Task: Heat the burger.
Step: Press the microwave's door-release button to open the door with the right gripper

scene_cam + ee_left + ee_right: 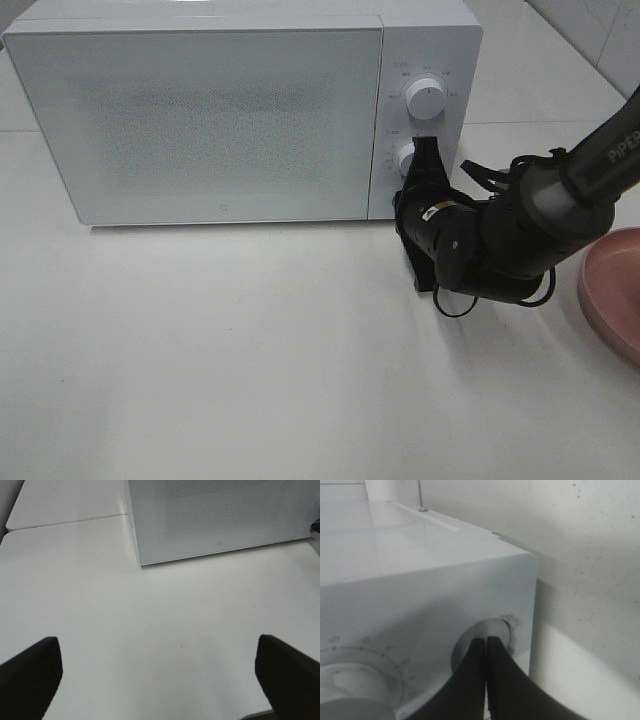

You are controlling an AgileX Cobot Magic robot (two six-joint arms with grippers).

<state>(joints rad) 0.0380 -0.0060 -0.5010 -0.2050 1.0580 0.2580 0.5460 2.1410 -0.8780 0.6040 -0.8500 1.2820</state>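
The microwave (pixel 200 120) is shut; the burger is not seen, presumably inside. The clenched, empty right fingers (pixel 429 162) are set against the lower dial (pixel 404 156); the left fingers (pixel 30 672) are spread. Timer setting is judged outstanding.

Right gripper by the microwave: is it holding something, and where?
Nothing is held. The right gripper is shut, its tips at the lower knob of the microwave.
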